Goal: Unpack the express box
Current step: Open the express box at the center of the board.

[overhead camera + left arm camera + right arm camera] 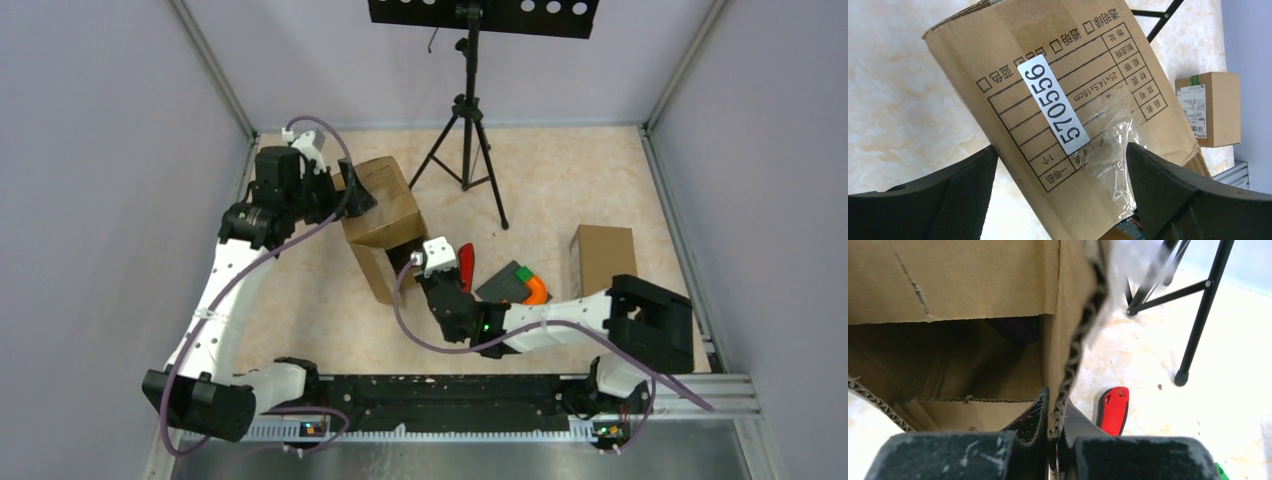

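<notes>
Two cardboard boxes, one tripod [466, 120], on a beige marbled counter [560, 180] between grey walls [90, 200]. The express box [385, 205] sits centre-left, its edge pinched in the closed right gripper [1054, 425]. The left gripper [1060, 150] is wide open astride it. The second box [603, 255] stands right.

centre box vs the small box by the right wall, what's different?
The centre box is open and tilted; the small box stands closed. The right gripper is shut on the centre box's wall edge, the left gripper open at it; the small box is untouched. The centre box has a white number sticker, the small box a printed shipping label. Both are plain brown cardboard.
</notes>
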Controlling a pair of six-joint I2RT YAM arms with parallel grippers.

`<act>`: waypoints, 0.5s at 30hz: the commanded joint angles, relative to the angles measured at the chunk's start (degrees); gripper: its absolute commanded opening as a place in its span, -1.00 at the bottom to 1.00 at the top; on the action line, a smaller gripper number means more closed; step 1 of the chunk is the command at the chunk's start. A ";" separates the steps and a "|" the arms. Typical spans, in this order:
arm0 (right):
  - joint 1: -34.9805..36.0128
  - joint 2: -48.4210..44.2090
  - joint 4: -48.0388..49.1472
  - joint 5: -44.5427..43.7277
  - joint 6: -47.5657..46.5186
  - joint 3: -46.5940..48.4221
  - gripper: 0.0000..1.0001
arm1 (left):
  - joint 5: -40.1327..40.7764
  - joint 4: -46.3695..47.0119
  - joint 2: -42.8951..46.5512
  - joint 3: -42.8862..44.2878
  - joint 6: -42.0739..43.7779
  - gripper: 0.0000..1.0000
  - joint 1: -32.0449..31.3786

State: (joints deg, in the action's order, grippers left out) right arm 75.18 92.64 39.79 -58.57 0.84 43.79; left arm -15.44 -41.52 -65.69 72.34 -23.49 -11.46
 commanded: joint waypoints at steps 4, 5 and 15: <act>0.40 -10.39 -37.65 9.21 18.39 18.04 -1.00 | -2.57 4.58 -6.71 12.55 2.95 0.97 -0.14; 0.35 -10.11 -41.74 9.92 19.96 20.66 -1.00 | -2.00 4.09 -7.96 14.96 3.19 0.97 -0.14; -4.37 -7.20 -55.99 18.29 25.26 35.02 -1.00 | 4.53 -3.17 -10.08 27.43 8.88 0.97 -0.44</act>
State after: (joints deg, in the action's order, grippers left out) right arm 72.99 85.58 -13.58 -44.60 24.14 75.22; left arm -12.97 -41.93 -77.06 98.94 -17.93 -11.55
